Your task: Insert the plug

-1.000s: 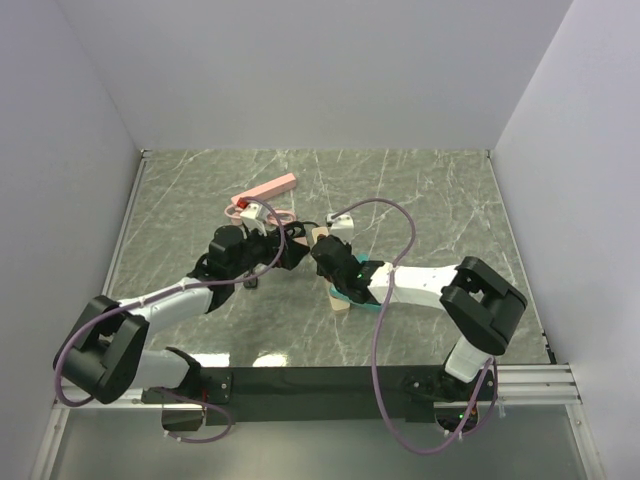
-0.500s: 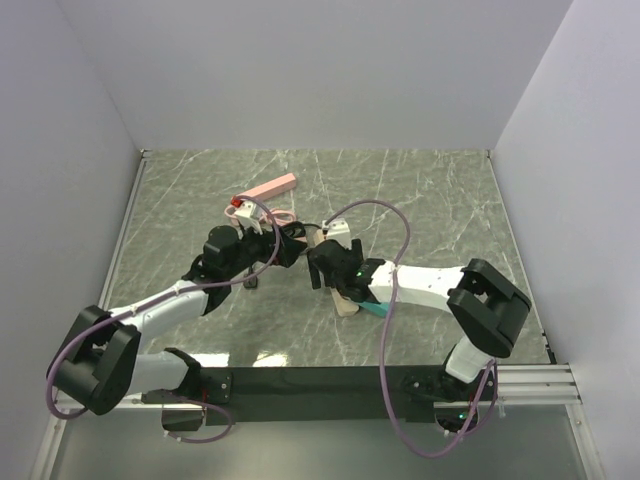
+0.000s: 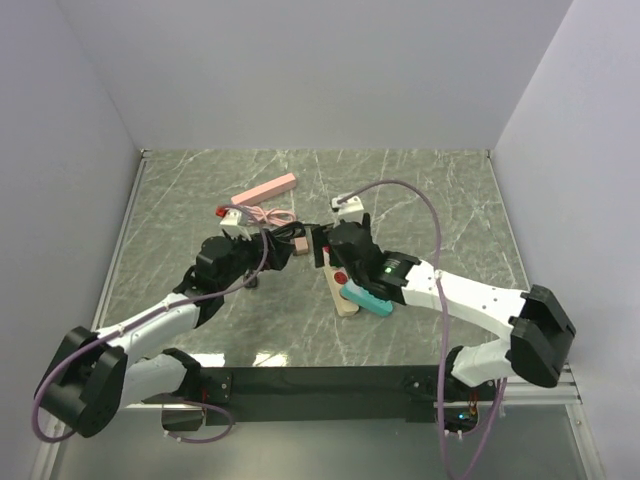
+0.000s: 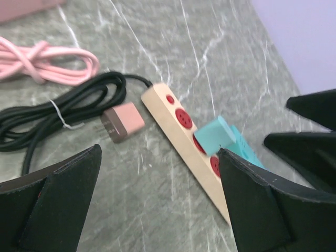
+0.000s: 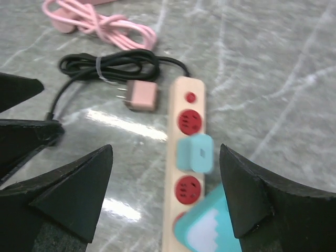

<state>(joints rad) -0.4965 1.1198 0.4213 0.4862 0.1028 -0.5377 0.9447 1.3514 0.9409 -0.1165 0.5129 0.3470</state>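
A beige power strip (image 5: 172, 137) with red sockets lies on the marble table (image 3: 440, 200). A teal plug (image 5: 194, 153) sits in its second socket, also seen from the left wrist as the teal plug (image 4: 214, 135). A pink-brown plug (image 5: 142, 96) on a black cord (image 5: 110, 65) lies loose beside the strip's end, prongs pointing away from it. My right gripper (image 5: 166, 149) hovers open above the strip, holding nothing. My left gripper (image 4: 159, 150) is open too, over the black cord and its plug just left of the strip (image 4: 161, 111). In the top view both grippers (image 3: 285, 247) (image 3: 322, 246) face each other.
A teal block (image 5: 207, 231) rests on the strip's near end. A coiled pink cable (image 5: 100, 23) and a pink power strip (image 3: 265, 188) lie farther back. White walls enclose the table on three sides.
My right gripper has opened, let go of the teal plug and drawn back above the strip, its arm swinging right. The left gripper has backed off slightly to the left, still open.
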